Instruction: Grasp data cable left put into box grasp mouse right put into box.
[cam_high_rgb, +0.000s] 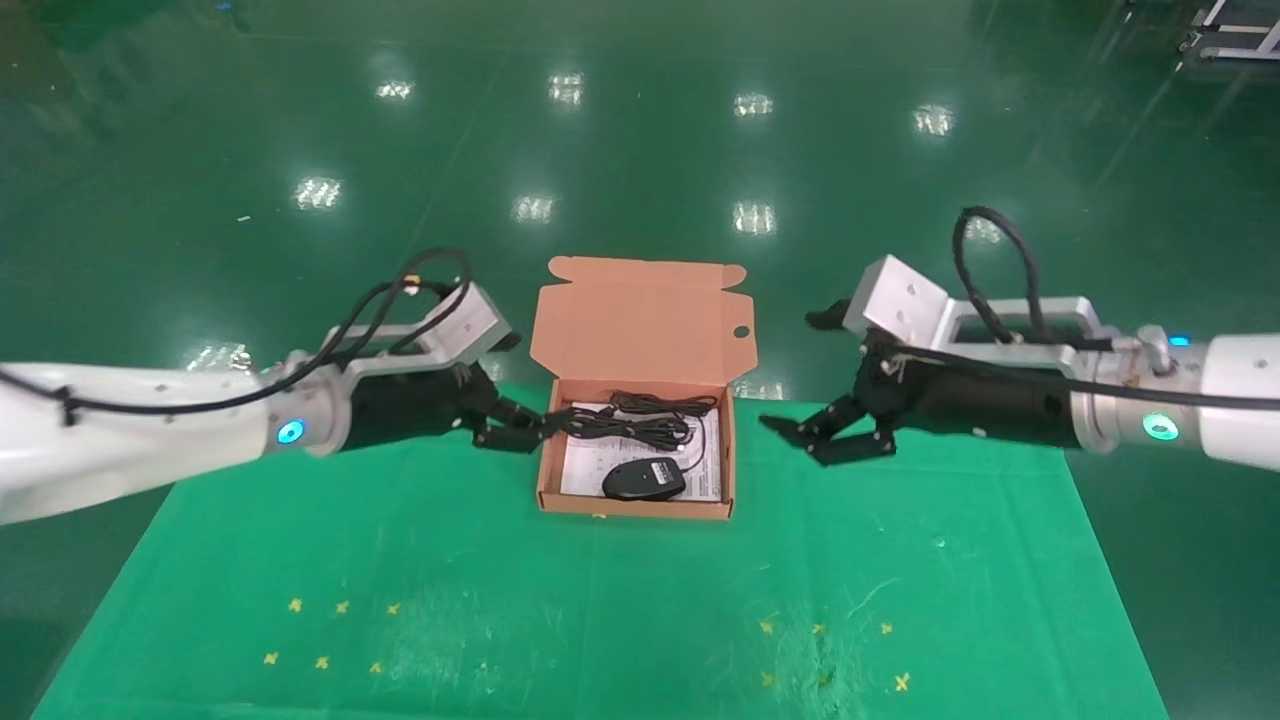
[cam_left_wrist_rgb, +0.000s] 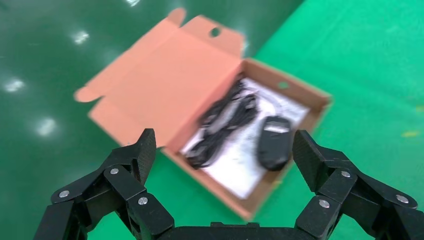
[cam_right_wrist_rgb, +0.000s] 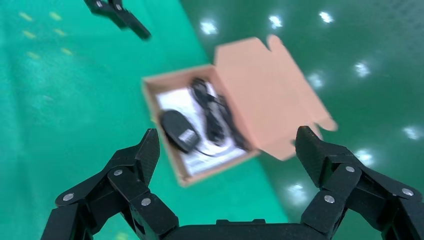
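The salmon-orange box (cam_high_rgb: 635, 506) stands open at the middle back of the green mat, its lid (cam_high_rgb: 640, 320) raised behind it. Inside, the black data cable (cam_high_rgb: 645, 420) lies bundled at the back. The black mouse (cam_high_rgb: 643, 480) sits at the front on a white printed sheet (cam_high_rgb: 585, 476). My left gripper (cam_high_rgb: 520, 428) is open and empty just outside the box's left wall. My right gripper (cam_high_rgb: 805, 435) is open and empty a little to the right of the box. The left wrist view shows the cable (cam_left_wrist_rgb: 225, 122) and mouse (cam_left_wrist_rgb: 274, 142). The right wrist view shows the mouse (cam_right_wrist_rgb: 178, 131) and cable (cam_right_wrist_rgb: 215, 112).
The green mat (cam_high_rgb: 600, 620) covers the table, with small yellow cross marks at front left (cam_high_rgb: 330, 635) and front right (cam_high_rgb: 830, 650). Glossy green floor (cam_high_rgb: 640, 130) lies beyond the table's far edge. The left gripper also shows in the right wrist view (cam_right_wrist_rgb: 120, 15).
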